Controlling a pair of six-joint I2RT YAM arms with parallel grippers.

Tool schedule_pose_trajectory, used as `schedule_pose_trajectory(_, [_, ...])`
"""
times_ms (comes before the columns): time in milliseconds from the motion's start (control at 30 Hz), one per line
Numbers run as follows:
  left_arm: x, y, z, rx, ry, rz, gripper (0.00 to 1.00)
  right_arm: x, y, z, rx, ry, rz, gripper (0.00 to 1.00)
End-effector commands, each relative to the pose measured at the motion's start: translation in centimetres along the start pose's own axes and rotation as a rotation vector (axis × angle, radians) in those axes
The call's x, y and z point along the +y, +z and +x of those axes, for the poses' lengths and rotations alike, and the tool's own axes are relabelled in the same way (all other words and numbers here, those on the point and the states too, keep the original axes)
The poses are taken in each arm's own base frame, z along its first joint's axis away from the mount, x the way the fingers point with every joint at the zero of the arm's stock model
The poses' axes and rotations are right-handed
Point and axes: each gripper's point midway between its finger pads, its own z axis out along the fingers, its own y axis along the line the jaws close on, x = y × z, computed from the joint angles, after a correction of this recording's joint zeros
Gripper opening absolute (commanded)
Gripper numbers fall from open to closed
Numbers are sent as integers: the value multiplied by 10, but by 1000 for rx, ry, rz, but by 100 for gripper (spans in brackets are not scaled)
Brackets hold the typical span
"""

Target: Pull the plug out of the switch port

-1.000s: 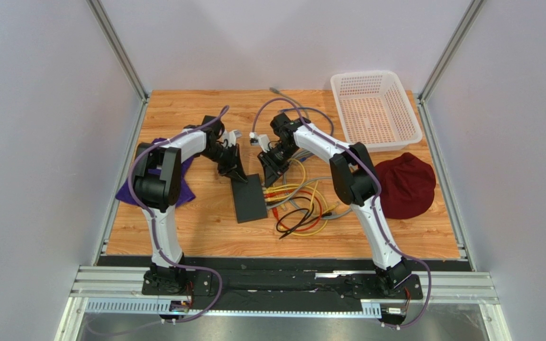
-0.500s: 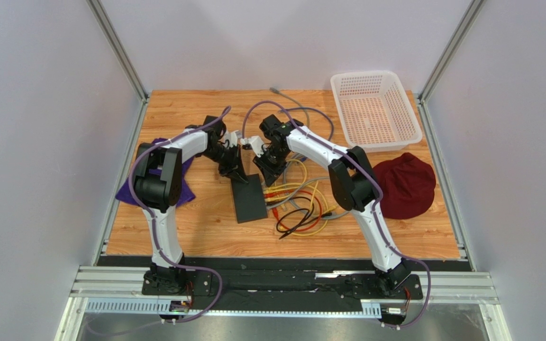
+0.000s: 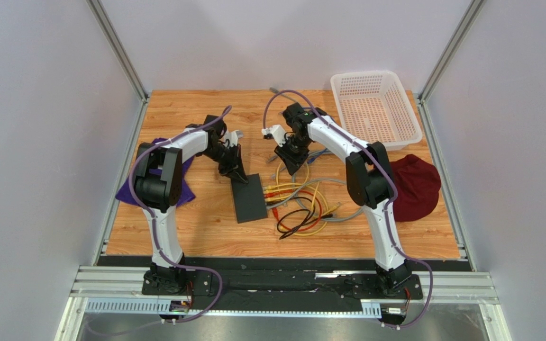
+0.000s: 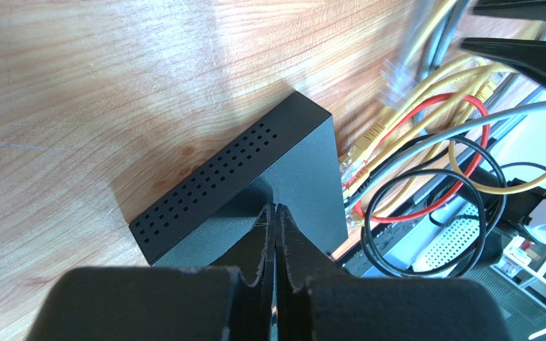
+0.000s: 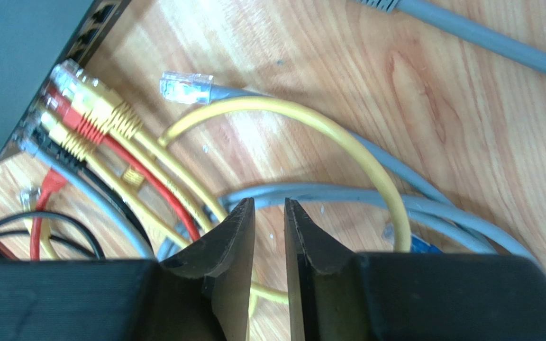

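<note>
While the left gripper (image 4: 276,209) rests closed fingers on the switch (image 4: 304,170), the right gripper (image 5: 269,206) hangs slightly parted above cables (image 5: 340,193).

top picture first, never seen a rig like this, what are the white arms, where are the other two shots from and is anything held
Those are two robot arms bolted at the near edge of a wooden table. The top picture looks down from above; the other two come from a camera on each wrist. On the table lie a black switch with cables plugged in, a loose grey plug, a white basket, a maroon cloth and a purple cloth. The left end effector is shut, tips at the switch's top. The right end effector hangs over the cables, jaws slightly apart, holding nothing.
</note>
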Motion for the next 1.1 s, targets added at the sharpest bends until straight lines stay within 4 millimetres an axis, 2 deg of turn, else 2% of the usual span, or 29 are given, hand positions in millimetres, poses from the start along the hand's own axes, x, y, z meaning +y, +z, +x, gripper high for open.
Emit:
schedule_pose_trajectory(0, [1,-3,-9,-32,58,-24,0,17,-23,-2,-9,-125,-35,26])
schedule_pose_trajectory(333, [-1,-1,-5,-24,74,-33,0,31,-12,13,20,-123,-129,32])
schedule_pose_trajectory(500, [-2,1,-6,-19,83,-37,0,32,-5,20,40,-113,-132,36])
schedule_pose_trajectory(700, [-1,3,-5,-14,97,-48,0,20,8,28,76,-130,-58,37])
schedule_pose_trajectory(733, [-1,3,-4,-12,96,-55,0,14,10,32,92,-121,-20,35])
schedule_pose_trajectory(800, [-1,3,-3,-9,106,-57,0,7,11,27,72,-109,16,28])
schedule_pose_trajectory(833, [-1,3,-3,-12,111,-60,0,6,7,22,62,-112,34,19])
schedule_pose_trajectory(933, [-3,2,-2,-12,121,-62,0,6,-8,13,25,-123,55,10])
schedule_pose_trajectory(1067, [-2,2,0,-13,124,-65,0,7,-52,-12,-79,-172,131,6])
